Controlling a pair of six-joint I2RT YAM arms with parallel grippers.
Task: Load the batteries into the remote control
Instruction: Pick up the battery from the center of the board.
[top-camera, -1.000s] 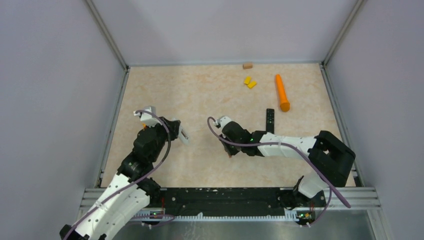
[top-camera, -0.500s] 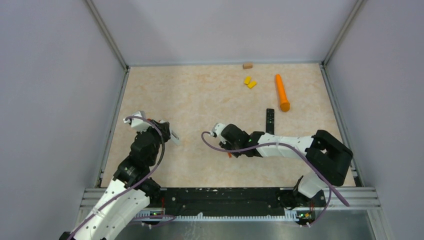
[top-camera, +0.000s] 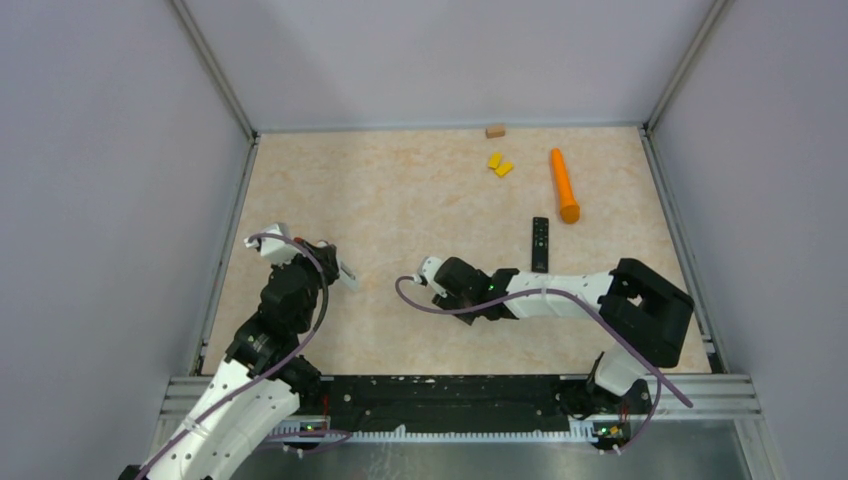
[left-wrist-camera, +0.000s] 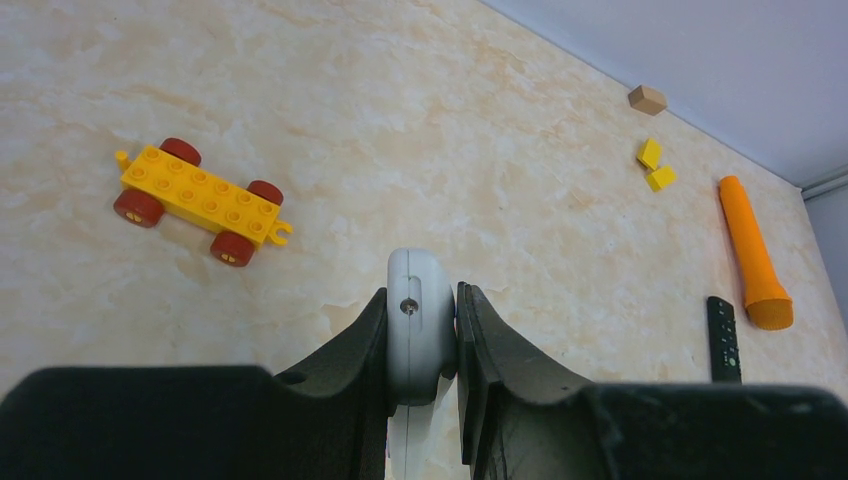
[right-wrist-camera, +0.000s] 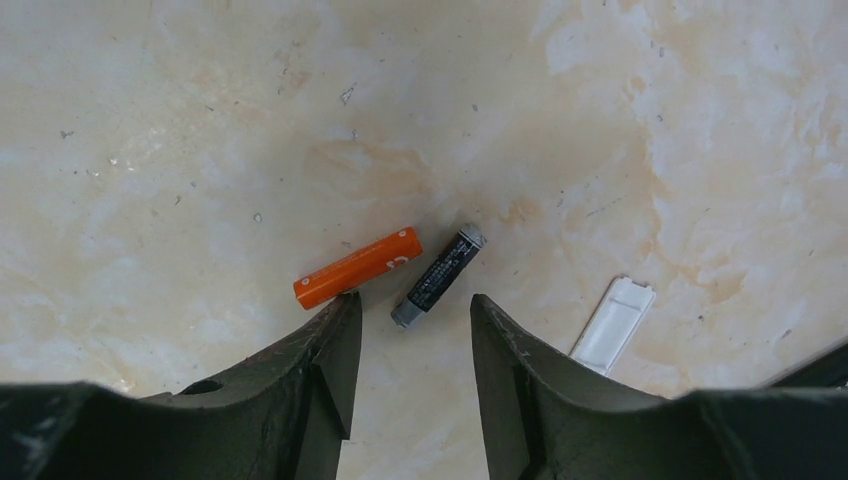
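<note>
My left gripper (left-wrist-camera: 422, 295) is shut on a white-grey remote control (left-wrist-camera: 418, 330), held on edge between the jaws above the tabletop; the same remote (top-camera: 345, 272) pokes out of the gripper in the top view. My right gripper (right-wrist-camera: 413, 300) hangs open just over two batteries on the table. The orange-red battery (right-wrist-camera: 357, 267) lies by the left fingertip. The dark battery (right-wrist-camera: 437, 275) lies between the two tips, and neither finger touches it. A white battery cover (right-wrist-camera: 612, 323) lies flat to the right.
A black remote (top-camera: 540, 244) lies right of centre, with a long orange cylinder (top-camera: 564, 185) beyond it. Two yellow blocks (top-camera: 499, 163) and a tan block (top-camera: 495, 130) sit near the back wall. A yellow toy-brick car (left-wrist-camera: 200, 204) stands to the left.
The right gripper has moved slightly nearer, and its jaws have widened. The left arm swung left with the remote a second ago, then held still.
</note>
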